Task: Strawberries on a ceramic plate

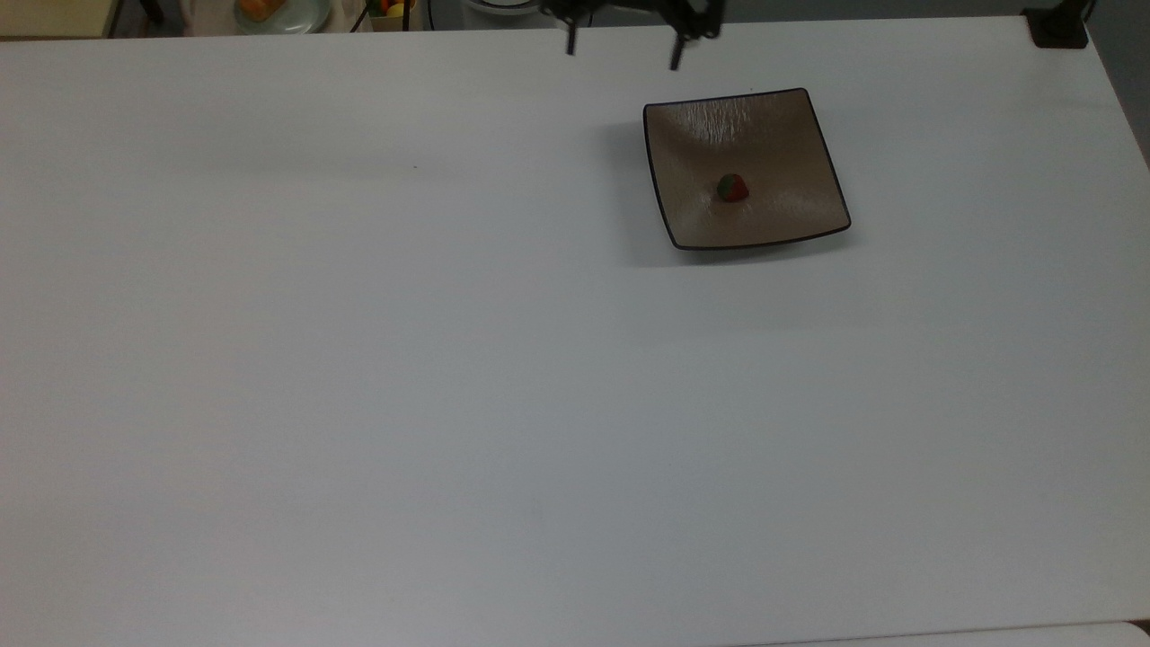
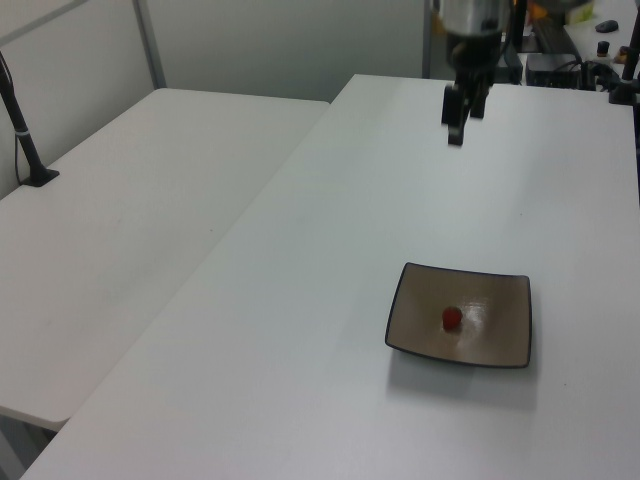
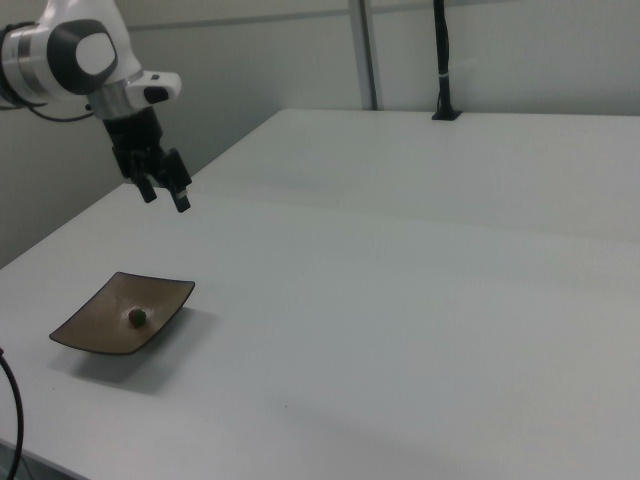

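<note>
White desk (image 1: pixel 449 359): near the top view's right, a strawberry (image 1: pixel 732 188) is seen centred on the plate (image 1: pixel 791 144). Well apart, the empty pincer (image 1: pixel 622 49) is held open.

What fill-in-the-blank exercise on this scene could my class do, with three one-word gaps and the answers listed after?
1. The strawberry lies on the ceramic ____.
2. The ceramic plate has a ____ outline, not a round one.
3. The gripper hangs with its fingers ____, holding nothing, clear of the plate and above the white table.

Missing words: plate; square; open
</note>
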You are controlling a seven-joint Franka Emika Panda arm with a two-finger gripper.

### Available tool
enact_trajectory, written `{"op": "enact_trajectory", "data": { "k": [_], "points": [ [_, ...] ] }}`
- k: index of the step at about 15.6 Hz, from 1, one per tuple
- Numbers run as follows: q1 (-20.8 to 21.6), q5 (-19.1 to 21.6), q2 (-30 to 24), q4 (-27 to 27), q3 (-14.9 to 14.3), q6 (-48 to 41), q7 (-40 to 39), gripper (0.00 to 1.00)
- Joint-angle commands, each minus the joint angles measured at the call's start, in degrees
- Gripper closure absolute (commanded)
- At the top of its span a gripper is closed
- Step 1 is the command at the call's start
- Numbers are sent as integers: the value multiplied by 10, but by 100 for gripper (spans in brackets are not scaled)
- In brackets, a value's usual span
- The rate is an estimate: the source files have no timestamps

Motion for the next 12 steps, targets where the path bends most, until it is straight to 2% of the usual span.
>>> {"op": "enact_trajectory", "data": {
  "k": [1, 3, 8, 12],
  "points": [
    [-32, 34, -36, -10, -22, -10, -44, 0],
    [-48, 76, -39, -10, -47, -14, -119, 0],
    [-61, 76, -30, -10, -49, -4, -284, 0],
    [-65, 78, -29, -11, -49, 21, -286, 0]
  ]
}}
